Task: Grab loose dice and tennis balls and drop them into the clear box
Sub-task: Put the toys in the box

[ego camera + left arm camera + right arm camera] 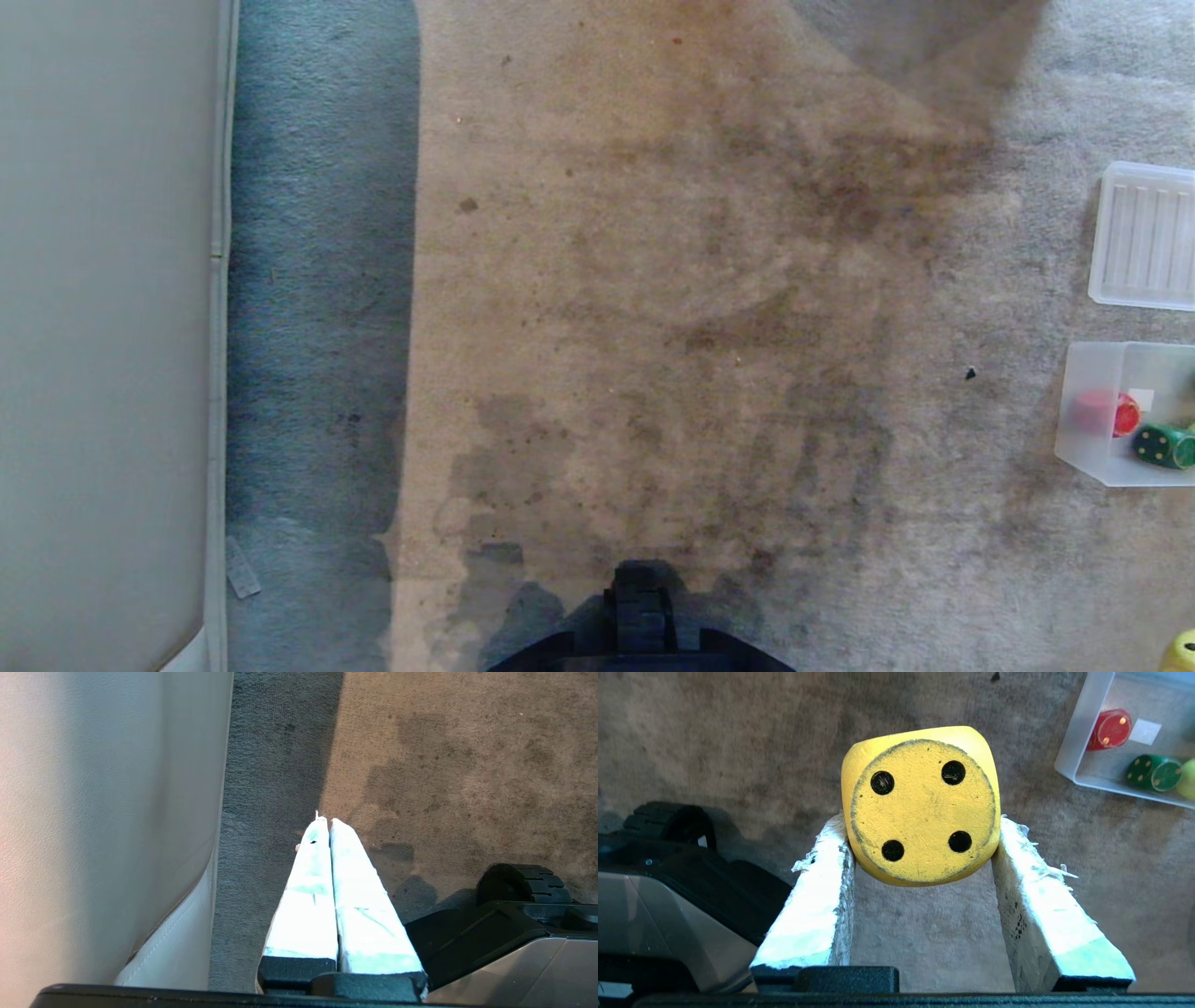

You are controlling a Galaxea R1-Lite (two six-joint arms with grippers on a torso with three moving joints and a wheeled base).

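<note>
My right gripper [920, 828] is shut on the yellow die [920, 805], whose four-pip face is turned to the wrist camera; it hangs above the carpet. In the head view only a yellow edge of the die [1182, 651] shows at the bottom right corner. The clear box [1073, 742] stands on the carpet ahead and to the right of the held die. It holds a red die [1110, 729], a dark green die [1153, 772] and a tennis ball [1188, 778] cut by the frame edge. The head view has the clear box [1083, 401] at its right edge. My left gripper [325, 822] is shut and empty.
The ribbed translucent lid [1144, 235] lies on the carpet beyond the box. A pale upholstered wall [103, 327] runs along the left side, close to the left gripper. The robot's black base [642, 630] sits at the bottom centre. Stained carpet [653, 280] fills the middle.
</note>
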